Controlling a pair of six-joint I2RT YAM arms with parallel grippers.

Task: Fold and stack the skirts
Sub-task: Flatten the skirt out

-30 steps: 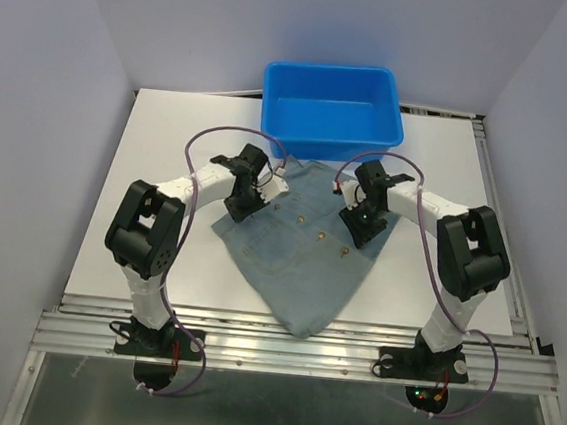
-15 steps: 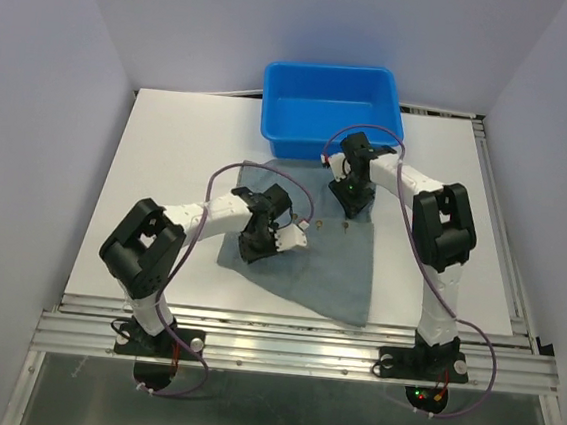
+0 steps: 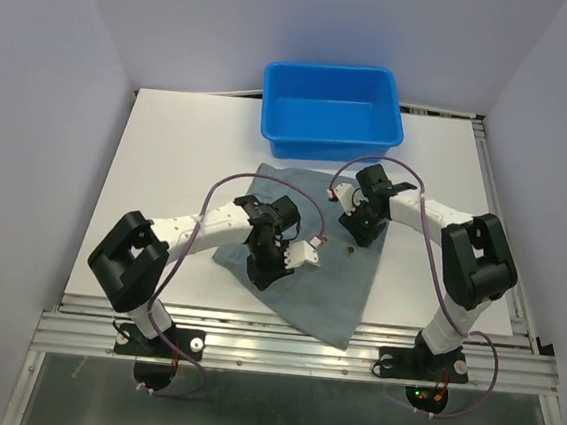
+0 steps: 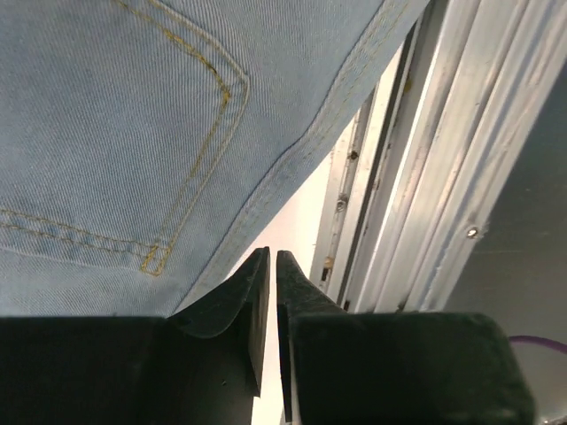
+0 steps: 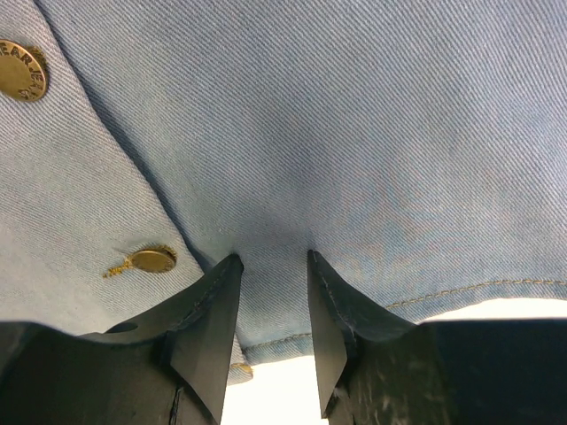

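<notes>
Left pincer [image 3: 270, 270] now nearer skirt [image 3: 342, 278] hem

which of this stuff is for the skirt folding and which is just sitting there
For the job:
denim skirt
right gripper, part open at its cloth
left gripper, jaws closed by its edge

Just sitting there:
blue tub, behind the skirt
table

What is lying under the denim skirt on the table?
The white table shows around the skirt and past its hem in the left wrist view. Whatever lies beneath the cloth is covered and cannot be seen.
</notes>
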